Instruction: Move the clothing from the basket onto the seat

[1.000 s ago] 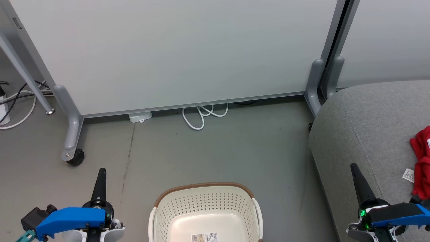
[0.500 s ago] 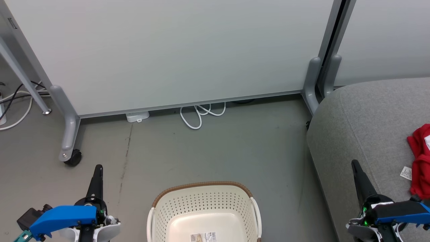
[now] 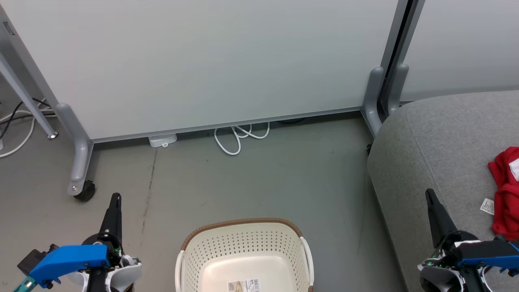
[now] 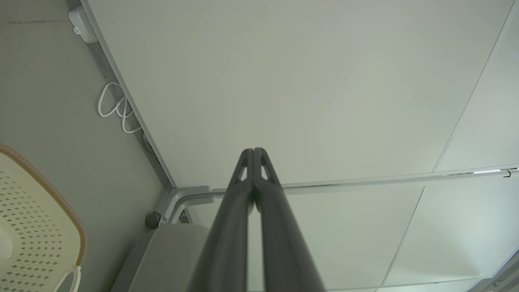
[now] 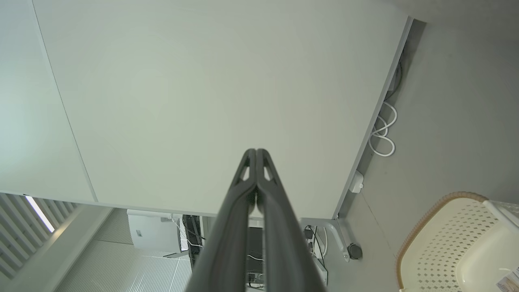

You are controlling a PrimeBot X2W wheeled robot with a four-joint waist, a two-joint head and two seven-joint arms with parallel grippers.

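Cream basket [image 3: 243, 243], paper label [image 3: 248, 285] unreadable; left fingers [image 3: 112, 215] and right fingers [image 3: 437, 215] closed, empty.

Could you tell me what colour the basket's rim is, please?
Brown, woven-looking, on the cream basket; the head view shows it best.

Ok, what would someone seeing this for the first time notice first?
The bright red clothing jumps out, lying on the grey seat at the right edge of the head view. Next comes the cream basket at bottom centre, with just a paper label showing inside. The shut left claw and right claw flank it.
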